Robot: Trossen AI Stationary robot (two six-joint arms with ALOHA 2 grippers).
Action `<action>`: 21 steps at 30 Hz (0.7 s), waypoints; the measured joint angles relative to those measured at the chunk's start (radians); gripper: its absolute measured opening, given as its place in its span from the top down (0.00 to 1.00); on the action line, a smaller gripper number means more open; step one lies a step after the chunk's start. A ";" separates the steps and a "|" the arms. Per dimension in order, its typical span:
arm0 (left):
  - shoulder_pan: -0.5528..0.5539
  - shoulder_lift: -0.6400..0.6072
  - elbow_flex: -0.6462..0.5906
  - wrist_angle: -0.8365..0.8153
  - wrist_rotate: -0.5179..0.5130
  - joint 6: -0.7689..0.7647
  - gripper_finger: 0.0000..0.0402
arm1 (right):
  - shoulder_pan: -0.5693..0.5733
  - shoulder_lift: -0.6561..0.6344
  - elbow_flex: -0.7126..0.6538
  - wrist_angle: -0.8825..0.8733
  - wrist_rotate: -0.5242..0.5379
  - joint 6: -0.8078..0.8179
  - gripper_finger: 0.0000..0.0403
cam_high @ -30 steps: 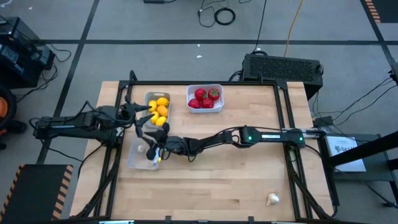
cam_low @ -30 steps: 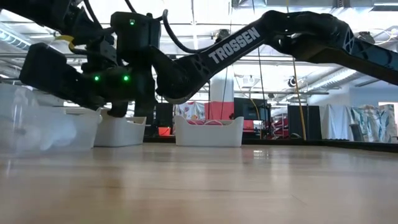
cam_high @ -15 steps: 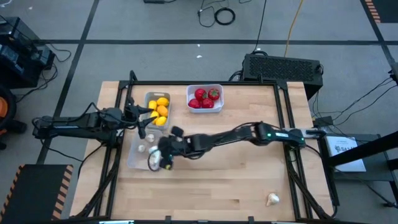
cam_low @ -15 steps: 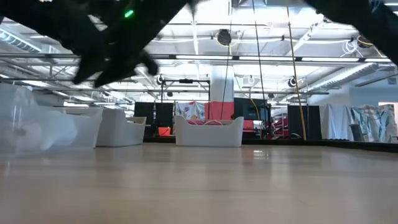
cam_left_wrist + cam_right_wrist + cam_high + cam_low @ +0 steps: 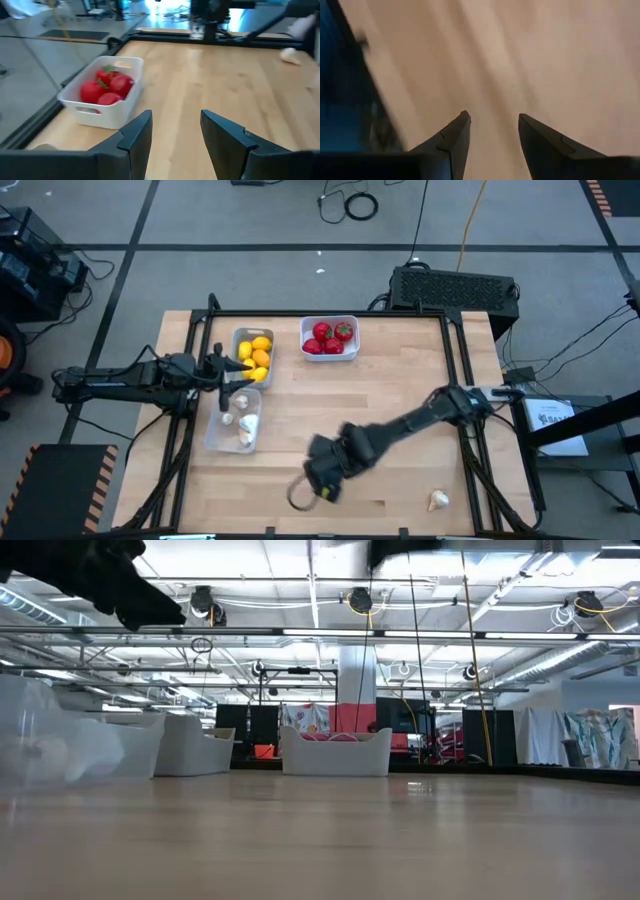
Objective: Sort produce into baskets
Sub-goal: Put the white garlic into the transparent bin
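Garlic bulb [image 5: 438,500] is lying loose near the tabletop's front right corner, well apart from everything else. Clear basket [image 5: 232,422] near the left edge is holding whitish bulbs, grey basket [image 5: 253,355] just behind it is holding the yellow and orange fruits, white basket [image 5: 330,338] at the back edge is holding the red fruits [image 5: 106,86]. Right gripper [image 5: 318,480] is hanging over bare wood near the front edge, fingers [image 5: 451,140] spread and holding nothing. Left gripper [image 5: 236,376] is sitting at the left edge between the grey and clear baskets, fingers apart and empty
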 joint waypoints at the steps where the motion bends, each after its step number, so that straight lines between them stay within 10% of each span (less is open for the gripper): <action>1: 0.000 0.001 0.000 0.000 0.019 0.000 0.56 | 0.019 0.000 0.000 -0.048 -0.044 0.055 0.61; 12: -0.001 0.010 0.000 -0.011 0.115 0.000 0.56 | 0.178 -0.007 -0.030 -0.238 -0.341 0.406 0.56; 21: -0.004 0.027 -0.001 0.042 0.116 -0.077 0.56 | 0.288 -0.133 -0.254 -0.238 -0.339 0.472 0.48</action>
